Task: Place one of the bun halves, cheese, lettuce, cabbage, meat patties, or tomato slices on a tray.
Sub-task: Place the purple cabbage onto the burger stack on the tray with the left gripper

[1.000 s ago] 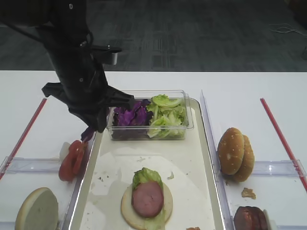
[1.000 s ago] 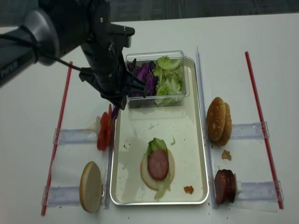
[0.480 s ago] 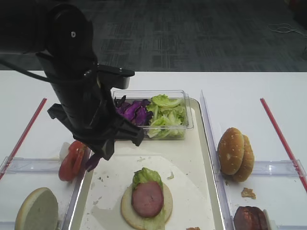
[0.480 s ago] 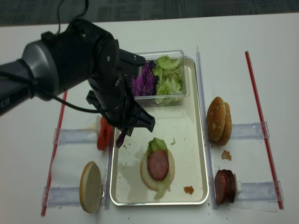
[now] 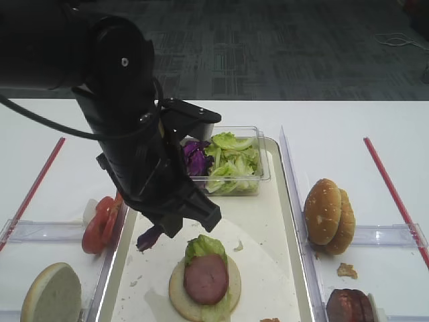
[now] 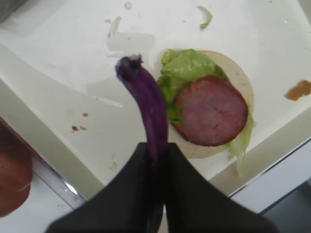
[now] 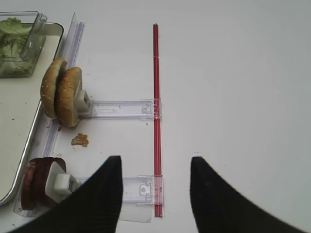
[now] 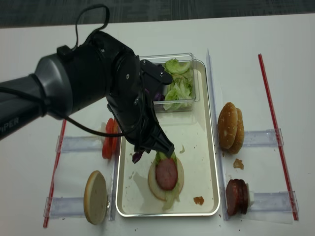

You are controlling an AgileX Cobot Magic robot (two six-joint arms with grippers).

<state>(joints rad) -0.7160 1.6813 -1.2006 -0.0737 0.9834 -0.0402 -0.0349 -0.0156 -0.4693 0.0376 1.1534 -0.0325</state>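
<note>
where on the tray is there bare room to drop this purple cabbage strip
Bare tray floor lies right of the stacked bun, toward the right rim, and between the clear box and the bun. The left gripper holds the cabbage strip over the bare left strip. The back end, filled by the box, is crowded.

A deep purple, glossy cabbage strip [image 6: 148, 104] is seen against the cream-white floor of the silvery-rimmed tray [image 6: 58, 121], which is flecked with brown crumbs. A pinkish-brown round meat patty [image 6: 210, 110] is shown over light green crinkled lettuce [image 6: 182, 73] on a pale cream bun half [image 6: 240, 77]. Bright red tomato slices [image 5: 99, 223] are seen at the left — golden-brown, speckled bun halves [image 5: 328, 215] at the right. The left gripper [image 6: 153, 187] is matte black, the tabletop [image 7: 233, 73] white, crossed by a red strip [image 7: 156, 97].
</note>
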